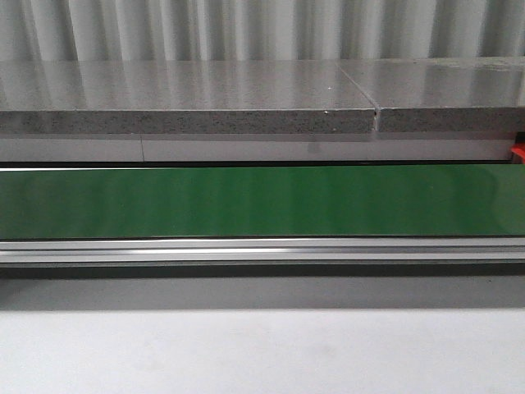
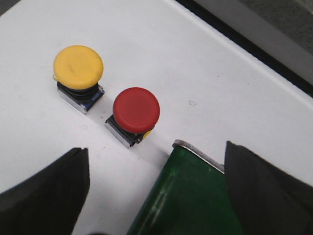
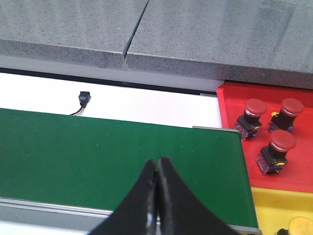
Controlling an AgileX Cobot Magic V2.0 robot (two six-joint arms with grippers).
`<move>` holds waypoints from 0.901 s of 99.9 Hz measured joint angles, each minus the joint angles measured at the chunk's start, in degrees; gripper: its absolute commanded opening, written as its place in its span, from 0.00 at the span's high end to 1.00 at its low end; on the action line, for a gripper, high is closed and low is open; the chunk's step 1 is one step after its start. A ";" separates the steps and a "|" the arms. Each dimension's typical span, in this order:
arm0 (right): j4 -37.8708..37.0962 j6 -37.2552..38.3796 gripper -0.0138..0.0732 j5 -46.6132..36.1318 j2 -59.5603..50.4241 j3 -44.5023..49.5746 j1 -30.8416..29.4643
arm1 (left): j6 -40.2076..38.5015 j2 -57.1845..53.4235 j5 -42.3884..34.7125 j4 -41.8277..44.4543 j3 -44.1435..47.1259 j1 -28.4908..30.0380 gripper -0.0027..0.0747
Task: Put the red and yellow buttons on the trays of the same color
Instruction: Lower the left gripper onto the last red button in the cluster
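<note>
**Two buttons on the white table, three red ones already in the red tray**

Front view: a green belt (image 1: 246,201) runs across the whole width, with a metal rail (image 1: 262,250) along its near edge and a grey stone ledge (image 1: 189,98) behind it. A white table (image 1: 262,353) lies nearest. A small sliver of red (image 1: 518,153) shows at the far right end of the belt. No arm or button shows here.

Left wrist view: the left claw (image 2: 156,196) has its fingers (image 2: 44,196) wide apart and holds nothing. A yellow button (image 2: 78,67) and a red button (image 2: 136,109) stand upright on the white table, close beside each other and not touching, both just beyond the fingertips. The end of the green belt reaches in between the fingers.

Right wrist view: the right claw (image 3: 156,196) has its fingers pressed together, empty, above the green belt. A red tray (image 3: 230,105) beside the belt's end holds three red buttons (image 3: 271,129), upright and close together. A yellow tray (image 3: 274,210) adjoins it on the near side, with one yellow button (image 3: 301,226) at the picture's edge. A small black plug (image 3: 84,97) with wires lies on the white strip behind the belt.
</note>
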 measured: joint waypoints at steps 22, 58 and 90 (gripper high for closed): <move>0.00 0.00 0.92 0.00 0.00 0.00 0.00 | 0.00 8.33 1.83 -0.54 -5.81 0.12 0.26; 0.00 0.00 0.92 0.00 0.00 0.00 0.00 | 0.00 15.68 3.61 -1.12 -11.33 2.14 0.26; 0.00 0.00 0.92 0.11 0.00 0.00 0.00 | 0.00 18.29 3.70 -1.60 -13.30 2.14 0.42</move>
